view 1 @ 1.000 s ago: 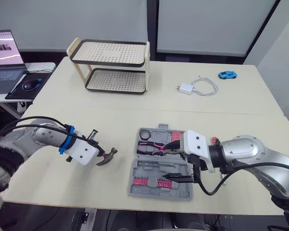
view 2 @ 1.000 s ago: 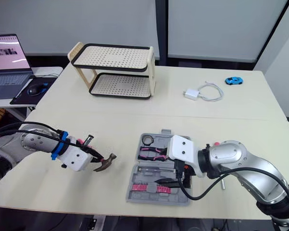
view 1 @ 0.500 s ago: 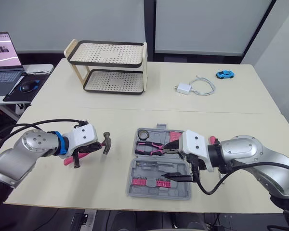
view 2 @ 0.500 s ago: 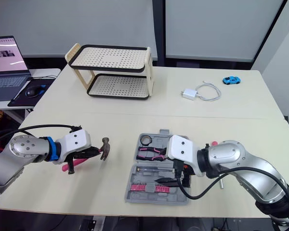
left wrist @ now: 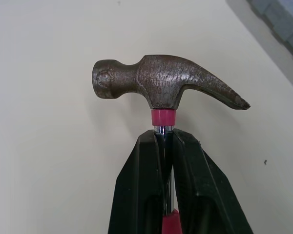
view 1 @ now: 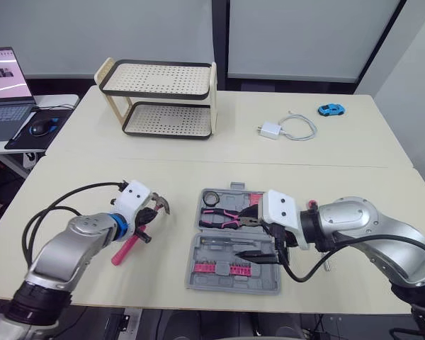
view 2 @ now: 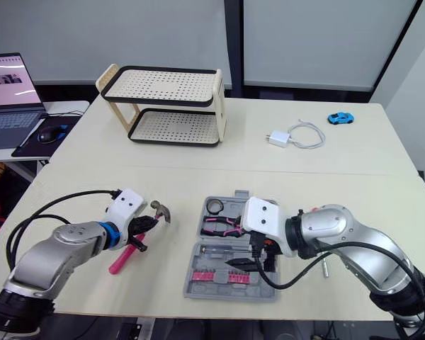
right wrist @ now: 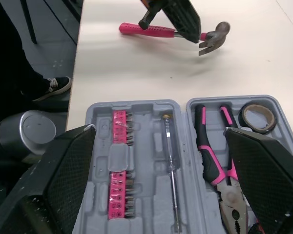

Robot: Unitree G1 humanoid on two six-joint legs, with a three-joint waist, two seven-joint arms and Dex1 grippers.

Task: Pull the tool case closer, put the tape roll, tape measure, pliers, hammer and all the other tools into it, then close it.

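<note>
Broadly, we found the table [view 1: 198, 159] bare across its middle, with the case [view 1: 223, 249] lying open near the front edge, both halves flat. The right gripper [view 1: 257, 235] hung over the case's right side, spread wide and holding nothing. The left gripper [view 1: 151, 214] was pinched on the hammer [left wrist: 156, 85] at the thin steel neck just under the head, left of the case and apart from it. The pink handle sloped down toward the front edge; we could not tell whether its end touched the table. Pliers [view 1: 223, 218] and tape roll [view 1: 213, 197] sat in the far half, a screwdriver [right wrist: 172, 163] and bits [right wrist: 118, 163] in the near half.

We judged two risks. The narrow grip so near the head could let the long handle swing or slip. The right gripper above the case could be struck on the way in.

Bare table lay between hammer and case. The case sat close to the front edge, so a hard push could slide it off.
</note>
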